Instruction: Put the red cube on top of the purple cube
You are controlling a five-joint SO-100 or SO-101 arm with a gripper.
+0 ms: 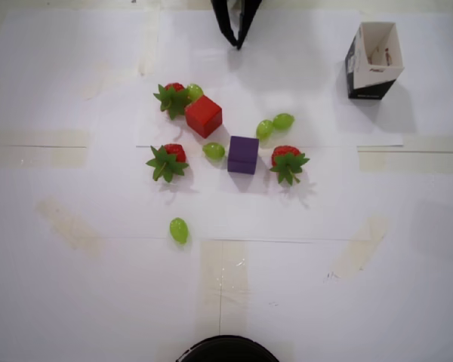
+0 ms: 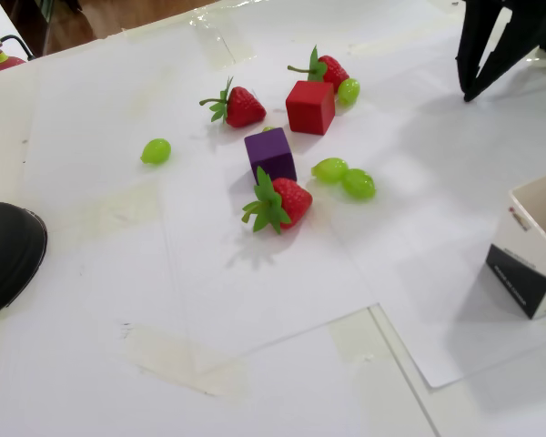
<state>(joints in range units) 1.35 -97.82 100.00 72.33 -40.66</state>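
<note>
The red cube (image 1: 203,116) (image 2: 310,106) rests on the white paper beside a strawberry and a green grape. The purple cube (image 1: 243,154) (image 2: 270,153) sits a short way off, down and to the right of it in the overhead view; the two do not touch. My gripper (image 1: 236,44) (image 2: 469,91) hangs at the far edge of the table, well away from both cubes. Its black fingers meet at the tips in a V and hold nothing.
Three strawberries (image 1: 172,98) (image 1: 167,161) (image 1: 288,162) and several green grapes (image 1: 264,128) (image 1: 179,230) lie around the cubes. A black-and-white open carton (image 1: 374,59) (image 2: 537,259) stands at the overhead view's upper right. A black round object (image 1: 226,351) (image 2: 5,255) sits at the near edge.
</note>
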